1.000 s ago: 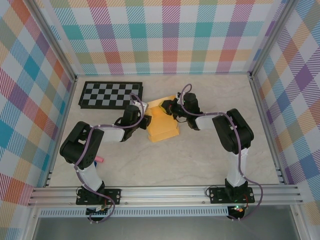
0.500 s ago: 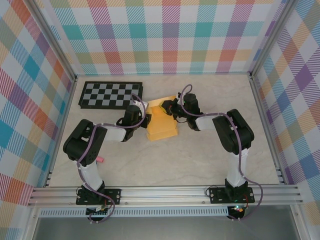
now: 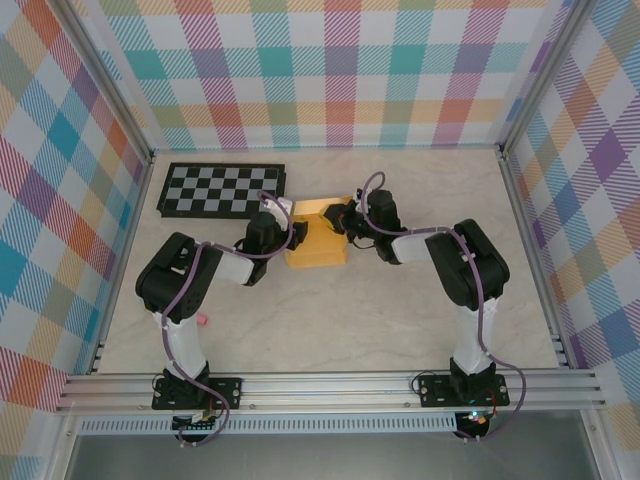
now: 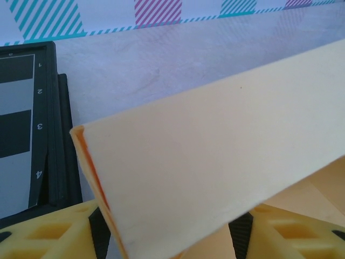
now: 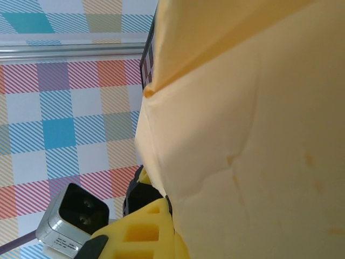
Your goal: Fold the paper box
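a pale marbled worktop (image 3: pixel 400 320) carries two arms reaching inward from its near edge. a black-and-white checkerboard (image 3: pixel 220 190) lies at far left. just right of it, near the middle, sits the yellow-orange paper box (image 3: pixel 318 248). the right jaws are closed on its far right corner, card pressed against a yellow finger (image 5: pixel 145 226). the left jaws meet its left side, spread either side of a pale panel; whether they grip it cannot be told. a small pink piece (image 3: pixel 200 319) rests at near left.

Bright, even light; soft shadows; paper box (image 4: pixel 215 151) seemingly blurred close up.
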Robot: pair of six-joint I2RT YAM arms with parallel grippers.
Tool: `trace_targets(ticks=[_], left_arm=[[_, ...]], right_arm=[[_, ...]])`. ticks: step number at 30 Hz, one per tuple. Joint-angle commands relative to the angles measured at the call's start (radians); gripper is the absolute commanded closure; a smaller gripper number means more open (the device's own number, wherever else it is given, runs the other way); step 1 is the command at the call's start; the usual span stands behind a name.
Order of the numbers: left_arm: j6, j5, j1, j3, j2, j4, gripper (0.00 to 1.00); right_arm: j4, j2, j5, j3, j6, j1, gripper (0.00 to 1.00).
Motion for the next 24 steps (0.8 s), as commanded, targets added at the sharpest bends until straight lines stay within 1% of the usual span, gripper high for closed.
trace_targets(ticks=[1, 4, 7, 12, 16, 21, 24], left_arm=[[0.027, 0.08, 0.005, -0.006, -0.017, 0.13, 0.4], [0.059, 0.102, 0.018, -0.018, -0.035, 0.12, 0.4], [0.089, 0.127, 0.029, -0.038, -0.054, 0.108, 0.37], [0.111, 0.215, 0.041, -0.079, -0.092, 0.096, 0.34], [0.118, 0.278, 0.041, -0.118, -0.16, 0.05, 0.31], [0.111, 0.341, 0.043, -0.168, -0.263, -0.03, 0.31], [0.088, 0.393, 0.04, -0.199, -0.291, -0.057, 0.32]], right_arm=[[-0.052, -0.025, -0.072, 0.009, 0.0, 0.014, 1.0], [-0.077, -0.025, -0.081, 0.02, 0.015, 0.006, 1.0], [-0.076, -0.014, -0.103, 0.031, 0.076, 0.001, 1.0], [-0.112, -0.014, -0.126, 0.061, 0.123, -0.001, 1.0], [-0.175, -0.035, -0.125, 0.078, 0.118, 0.0, 1.0], [-0.255, -0.088, -0.119, 0.071, 0.11, -0.003, 1.0], [-0.305, -0.135, -0.106, 0.04, 0.089, -0.003, 1.0]])
